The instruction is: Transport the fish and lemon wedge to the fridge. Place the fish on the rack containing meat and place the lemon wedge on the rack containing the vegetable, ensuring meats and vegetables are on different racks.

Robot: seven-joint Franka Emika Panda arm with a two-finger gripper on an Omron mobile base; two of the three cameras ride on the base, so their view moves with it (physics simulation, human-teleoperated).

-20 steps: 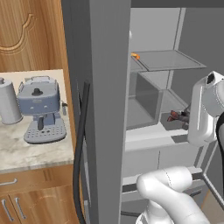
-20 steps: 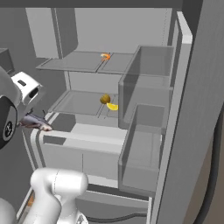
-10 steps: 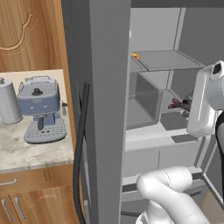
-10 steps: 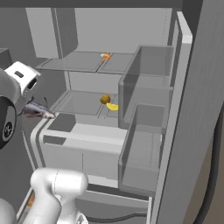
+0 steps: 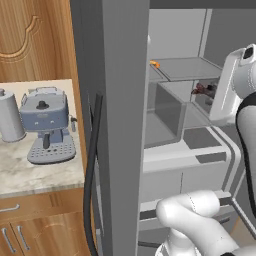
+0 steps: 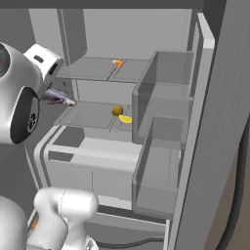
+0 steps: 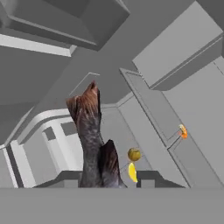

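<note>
The gripper (image 7: 103,181) is clamping the fish (image 7: 91,135), which is sticking out toward 12 o'clock in the hand view, in front of the fridge's racks, away from the lemon wedge (image 6: 125,119).

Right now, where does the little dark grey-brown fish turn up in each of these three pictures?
Left base view: the slim dark grey-brown fish pokes out at the right, just left of the white arm.
Right base view: it juts out at the left, over the lower rack's front edge.
Hand view: it rises from the bottom centre, held in the hand.
Shared landmark: the tiny orange-tan meat lump on the upper rack.
</note>
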